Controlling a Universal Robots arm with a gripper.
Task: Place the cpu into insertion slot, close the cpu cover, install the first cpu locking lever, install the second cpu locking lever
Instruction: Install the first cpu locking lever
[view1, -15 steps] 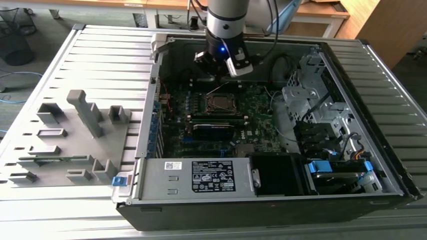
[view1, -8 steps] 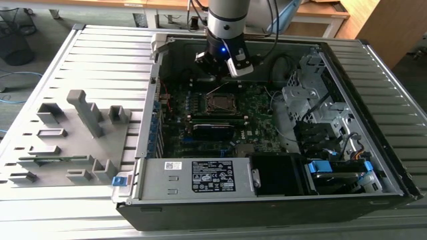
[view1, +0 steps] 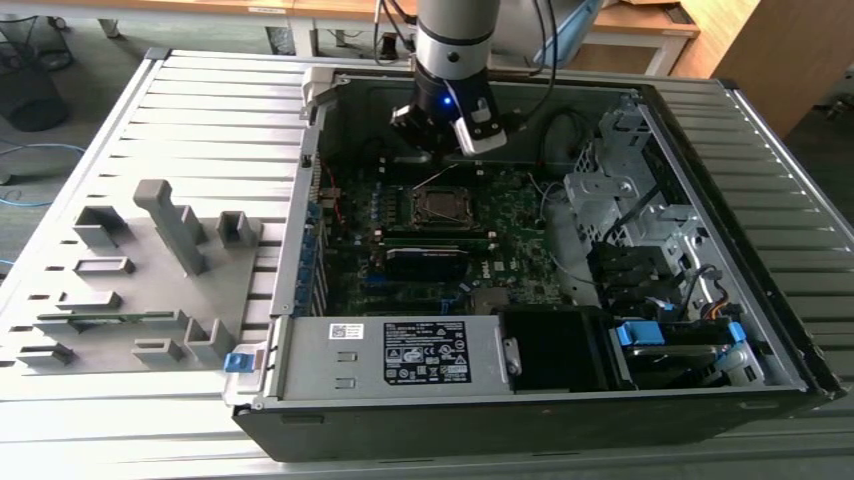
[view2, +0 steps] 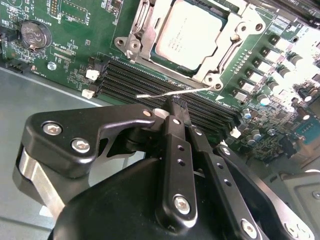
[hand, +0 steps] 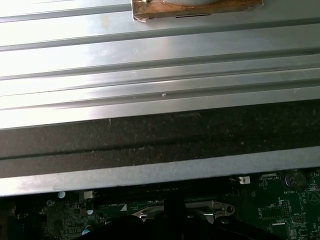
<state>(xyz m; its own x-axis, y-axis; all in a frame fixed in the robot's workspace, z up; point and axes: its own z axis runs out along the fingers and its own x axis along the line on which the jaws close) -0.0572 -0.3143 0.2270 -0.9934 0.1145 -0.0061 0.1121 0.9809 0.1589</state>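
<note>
Ribbed desk (view1: 200, 110) is carrying the open computer (view1: 534, 425); the tool (view2: 175, 106), pinched narrow, is hovering at the wire lever (view2: 155, 95), which could slip sideways off its thin tip.

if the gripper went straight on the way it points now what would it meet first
Most likely the thin wire locking lever, right at the tip of the gripper. Depth is unclear, so they may already touch. Behind the lever lie the black memory slots.

Tabletop (view1: 200, 110): pale grey metal, ribbed in long slats. Open computer case (view1: 507, 425) lies on its side across the middle and the exterior view's right. Grey moulded holder tray (view1: 127, 300) sits at the exterior view's left, just beside the case.
</note>
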